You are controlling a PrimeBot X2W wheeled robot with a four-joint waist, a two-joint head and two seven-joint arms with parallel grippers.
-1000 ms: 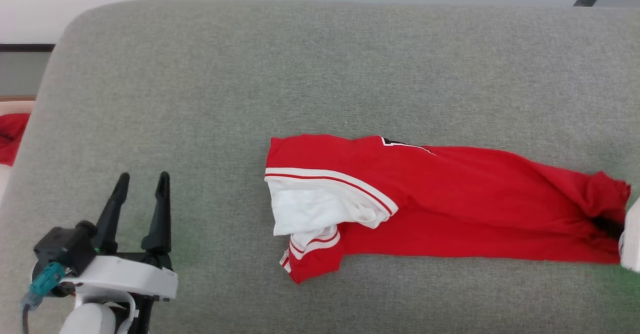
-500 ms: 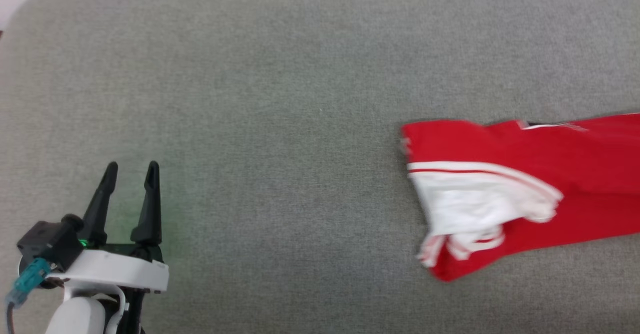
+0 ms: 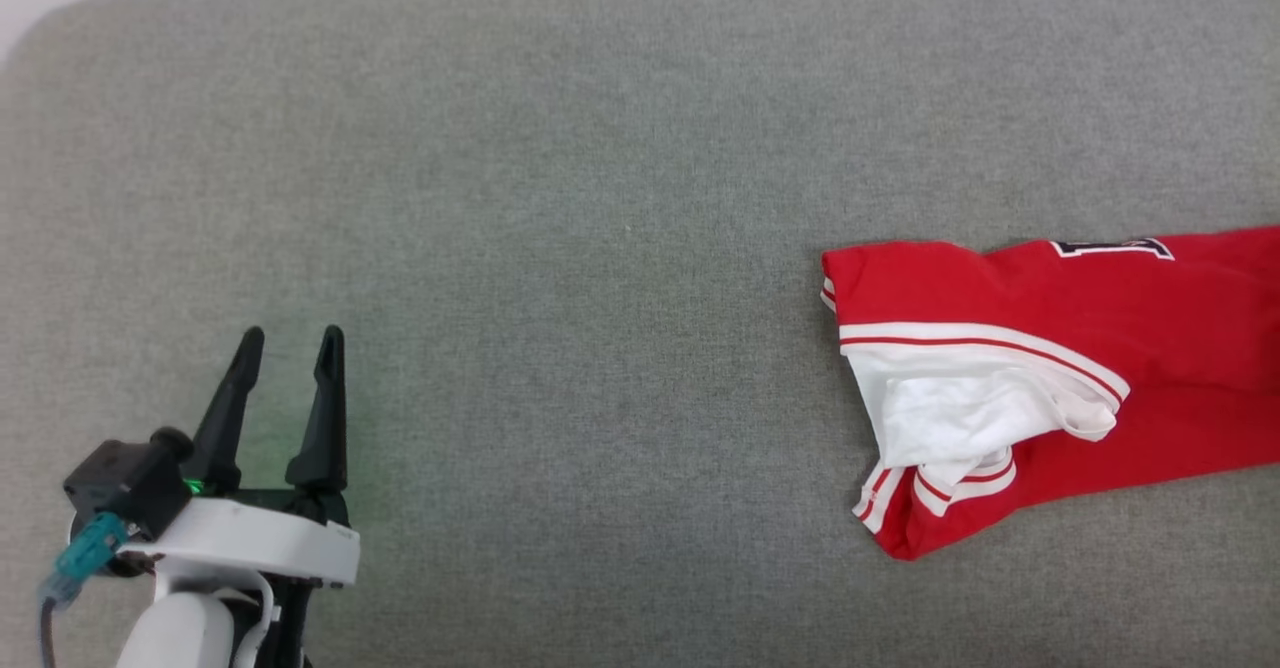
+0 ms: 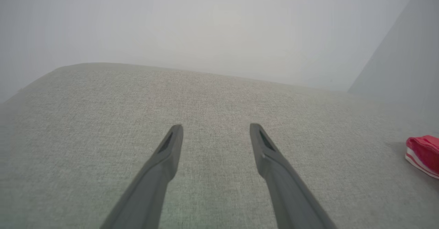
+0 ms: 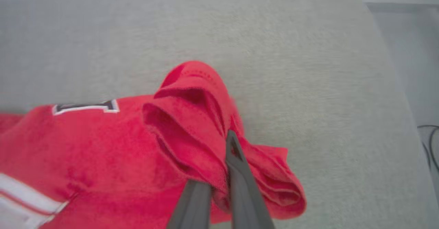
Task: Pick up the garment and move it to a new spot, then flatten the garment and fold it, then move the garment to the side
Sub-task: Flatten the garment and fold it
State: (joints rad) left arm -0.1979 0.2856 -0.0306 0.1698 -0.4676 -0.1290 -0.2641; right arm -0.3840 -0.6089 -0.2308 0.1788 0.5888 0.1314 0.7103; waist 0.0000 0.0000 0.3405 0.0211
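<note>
The garment (image 3: 1060, 368), a red jersey with a white sleeve, striped trim and part of a black white-outlined number, lies folded lengthwise on the grey cushion at the right and runs off the right edge. In the right wrist view my right gripper (image 5: 226, 153) is shut on a bunched red end of the garment (image 5: 192, 119), lifting it into folds. My left gripper (image 3: 290, 348) hovers open and empty at the lower left, far from the cloth. In the left wrist view its fingers (image 4: 171, 146) stand wide apart, with a corner of the garment (image 4: 423, 153) at the far right.
The grey upholstered cushion (image 3: 560, 198) spreads across the head view, with its rounded back edge at the top and a pale wall behind. In the right wrist view the cushion's edge (image 5: 387, 68) drops to a floor with a dark cable (image 5: 428, 143).
My right gripper has dragged the garment right, so it now sits far right in the head view. The garment's left end looks a little more gathered. My left gripper stays open in the same place.
</note>
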